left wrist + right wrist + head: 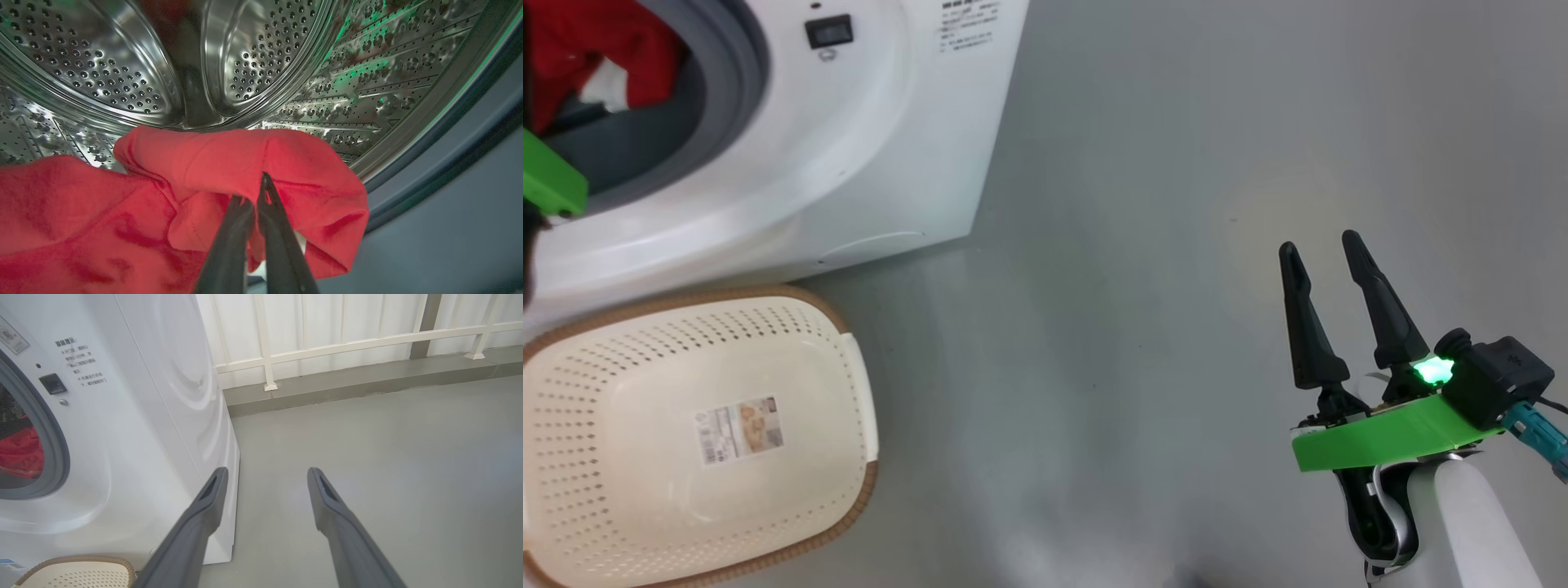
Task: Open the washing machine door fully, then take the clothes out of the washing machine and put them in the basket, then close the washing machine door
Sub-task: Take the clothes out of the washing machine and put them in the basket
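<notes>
Presently the second step is in hand: removing the clothes (196, 163) from the washing machine (866, 147). The left pincer (253, 188) is inside the steel drum (122, 65), its two dark fingers shut together on a raised fold of the red fabric. The fabric is soft, matte and creased, and lies near the drum's mouth. The drum is glossy perforated metal with raised ribs. The right pincer (1320, 242) hangs over the grey floor (1135, 204), fingers apart, holding nothing. The basket (605, 384), cream perforated plastic with a brown woven-look rim, stands just in front of the machine and holds no garment. Judged next: draw the fold out over the grey rubber ring (739, 73) without snagging, then lower it into the basket.
</notes>
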